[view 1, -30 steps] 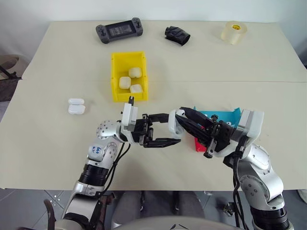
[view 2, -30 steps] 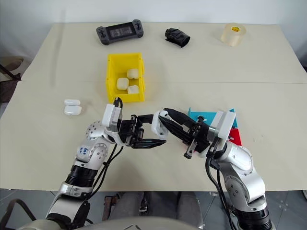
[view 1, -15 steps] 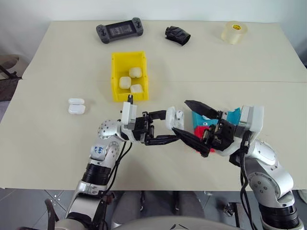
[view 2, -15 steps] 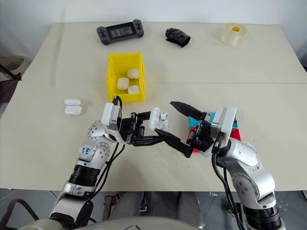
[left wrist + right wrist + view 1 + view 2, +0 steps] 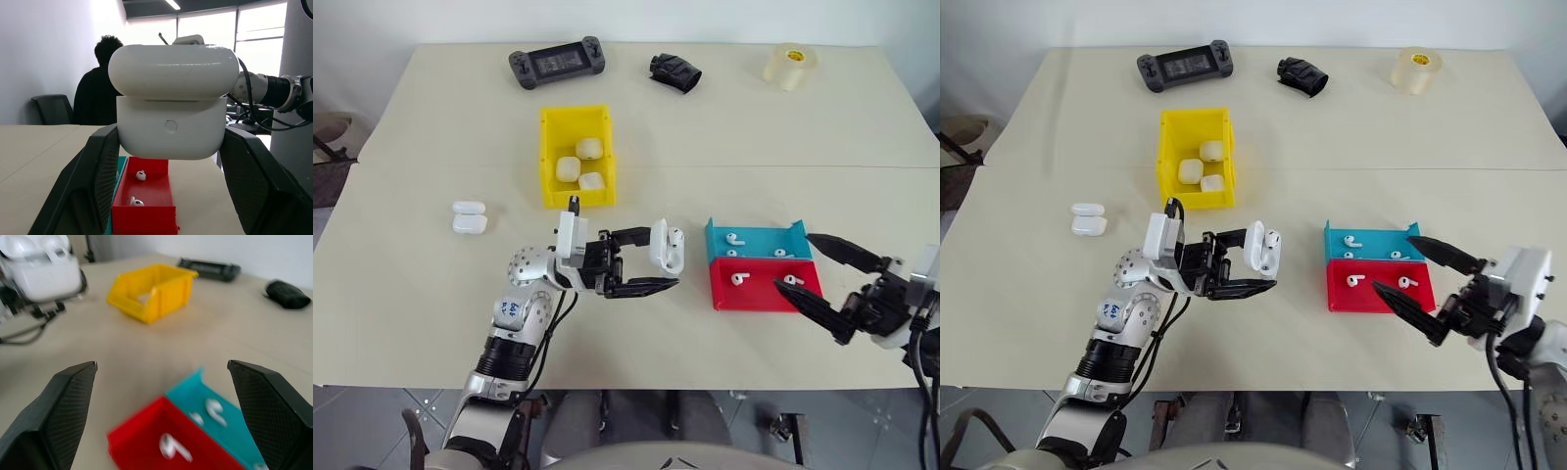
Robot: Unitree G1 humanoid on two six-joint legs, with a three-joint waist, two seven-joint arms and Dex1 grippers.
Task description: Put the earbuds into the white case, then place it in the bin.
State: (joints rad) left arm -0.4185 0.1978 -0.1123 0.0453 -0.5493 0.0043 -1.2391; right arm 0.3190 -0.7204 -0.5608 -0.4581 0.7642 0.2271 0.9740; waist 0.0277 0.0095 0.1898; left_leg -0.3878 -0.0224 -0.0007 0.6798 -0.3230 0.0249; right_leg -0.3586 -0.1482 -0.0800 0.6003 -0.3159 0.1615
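A small glossy white earbud case sat at frame centre, clamped in the left end effector above the beige counter. Right of it, tiny white earbuds lay in the shallow red tray. The right end effector, lower right, was spread wide apart. The yellow plastic bin stood upper left of centre.

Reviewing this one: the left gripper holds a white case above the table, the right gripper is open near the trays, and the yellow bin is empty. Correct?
Not quite: the yellow bin holds three white cases, as the left eye view shows. The left gripper does hold a white case, and the right gripper is open by the trays.
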